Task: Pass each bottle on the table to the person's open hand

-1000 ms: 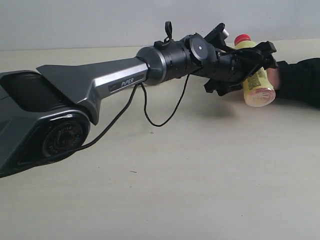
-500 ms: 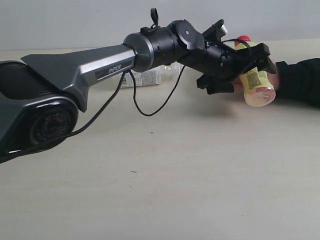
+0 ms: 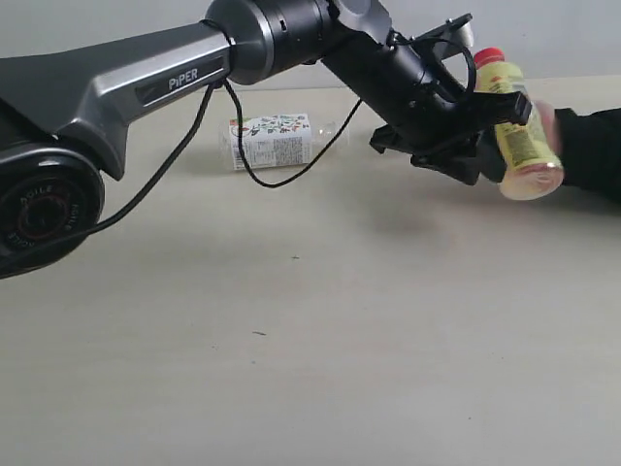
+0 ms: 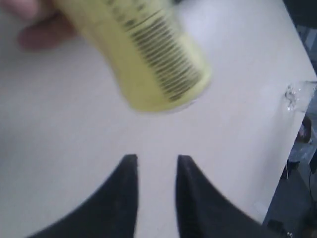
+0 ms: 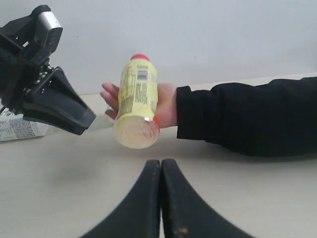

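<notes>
See yellow bottle (image 3: 522,131) tilted in the hand (image 5: 166,104), far right, off the table (image 3: 388,340). Find left tool (image 4: 157,159) just beside it, jaws slightly apart, empty; right tool (image 5: 161,162) pinched closed, empty. Judge risk: clipping bottle with nearby left tool, knocking it from a possibly loose hold. Count two bottles, including labelled bottle (image 3: 275,141) lying far, left of centre; one hand; two tools.

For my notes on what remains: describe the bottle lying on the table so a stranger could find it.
Follow the grey robot arm across the pale table; behind its hanging black cable lies the bottle. It is clear with a white-and-green label and on its side, unlike the yellow red-capped bottle in the person's hand.
</notes>
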`<state>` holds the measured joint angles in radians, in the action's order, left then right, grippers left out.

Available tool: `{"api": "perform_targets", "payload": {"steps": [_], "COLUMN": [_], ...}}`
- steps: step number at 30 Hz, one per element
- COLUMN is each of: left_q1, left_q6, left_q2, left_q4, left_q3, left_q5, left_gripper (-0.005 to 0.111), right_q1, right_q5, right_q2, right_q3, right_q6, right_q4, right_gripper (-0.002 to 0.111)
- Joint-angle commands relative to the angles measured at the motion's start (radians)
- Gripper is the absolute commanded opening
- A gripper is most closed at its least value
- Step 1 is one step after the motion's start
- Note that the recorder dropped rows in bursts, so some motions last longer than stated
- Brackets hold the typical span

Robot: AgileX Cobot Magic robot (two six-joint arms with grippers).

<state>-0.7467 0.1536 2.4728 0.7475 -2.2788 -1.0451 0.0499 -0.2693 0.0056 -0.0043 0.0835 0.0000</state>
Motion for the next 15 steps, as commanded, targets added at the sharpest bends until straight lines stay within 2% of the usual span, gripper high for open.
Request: {"api": "perform_targets", "payload": {"steps": [1, 4, 8, 9, 10, 11, 12, 14, 15], "left_q1": [0.016, 0.014, 0.016, 0.016, 0.016, 0.016, 0.016, 0.016, 0.014], "left_q6": [0.034, 0.054, 0.064, 0.1, 0.105, 0.126, 0.145, 0.156, 0.158], "left_q2": [-0.026, -0.048, -0.209, -0.298, -0.348, -0.441, -0.493, -0.686, -0.733], "left_q4": [-0.024, -0.095, -0.271, -0.281, -0.281, -0.281, -0.281, -0.273, -0.273], "left_q3": [0.002, 0.042, 0.322, 0.473, 0.558, 0.716, 0.805, 1.136, 1.217], "left_q5": [-0.123, -0.151, -0.052, 0.034, 0.095, 0.214, 0.286, 0.58, 0.649], "left_gripper": [0.002, 0.001, 0.001, 0.001, 0.001, 0.001, 0.001, 0.001, 0.001], "right_q1": [-0.003, -0.003, -0.003, -0.003, -0.003, -0.003, -0.003, -0.003, -0.003], "right_q5": [0.005, 0.005, 0.005, 0.005, 0.005, 0.005, 0.005, 0.005, 0.005], "right_q2": [-0.006, -0.006, -0.006, -0.006, -0.006, -0.006, -0.006, -0.006, -0.006], "right_q3": [0.004, 0.004, 0.004, 0.004, 0.004, 0.004, 0.004, 0.004, 0.004], "right_q6": [0.0, 0.0, 0.0, 0.0, 0.0, 0.0, 0.0, 0.0, 0.0], "right_q4": [0.0, 0.0, 0.0, 0.0, 0.0, 0.0, 0.0, 0.0, 0.0], "right_gripper": [0.0, 0.0, 0.0, 0.0, 0.0, 0.0, 0.0, 0.0, 0.0]}}
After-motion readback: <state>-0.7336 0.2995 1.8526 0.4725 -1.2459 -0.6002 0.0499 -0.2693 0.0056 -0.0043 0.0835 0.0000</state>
